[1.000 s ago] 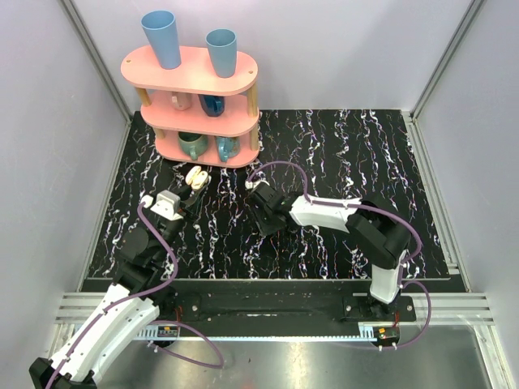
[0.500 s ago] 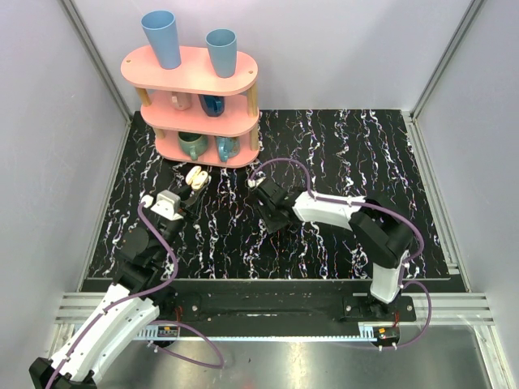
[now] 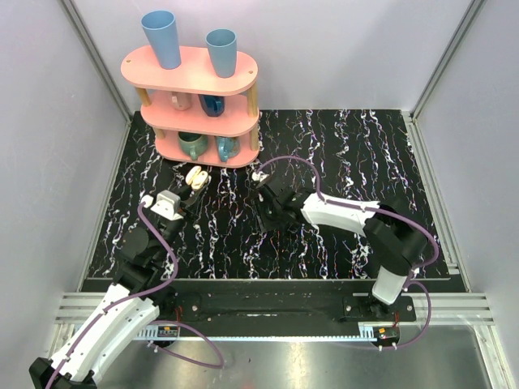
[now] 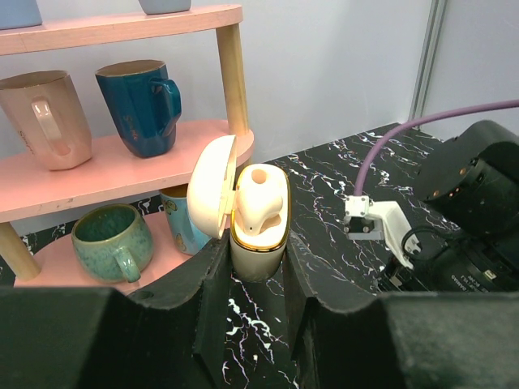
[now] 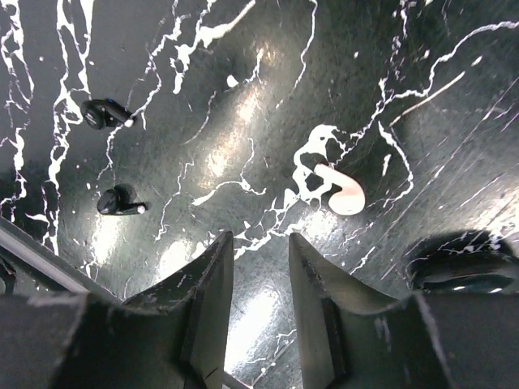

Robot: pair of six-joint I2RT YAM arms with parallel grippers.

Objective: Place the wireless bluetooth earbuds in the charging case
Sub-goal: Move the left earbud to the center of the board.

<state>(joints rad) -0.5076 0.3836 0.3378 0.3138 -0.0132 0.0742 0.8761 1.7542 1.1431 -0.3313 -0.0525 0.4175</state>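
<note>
Right pincer [image 5: 259, 243]: poised low over the worktop [image 3: 365, 162], fingers pointing down, spread with a moderate gap and nothing between them.

Loose earbud [image 5: 345, 195]: lies flat on the worktop, clear of the fingers. In the right wrist view it sits to the right of the gap and slightly beyond the tips, not on the closing line. Its long axis runs diagonally there, thin curved end up-left, fat end down-right. In my judgement a short sideways shift, with some wrist turn to set the fingers across the body, comes before any closing. The right arm is plainly the nearer one. The overhead view does not resolve the earbud.

Surface: glossy black marbled, hard and flat. The piece is small and smooth, so it may skid if one finger meets it first. Two small black objects [image 5: 105, 113] lie well apart to the left and leave the approach free.

Left pincer [image 4: 255, 253]: pressed together on the base of the charging case [image 4: 258, 243], held upright further back on the left, lid [image 4: 212, 186] swung open to the left. One seated earbud [image 4: 259, 203] fills a pocket. Whether the other pocket is free I cannot tell.

Far: pink shelf rack [image 3: 199, 81] with mugs stands just behind the case. Room above the case mouth appears open.
</note>
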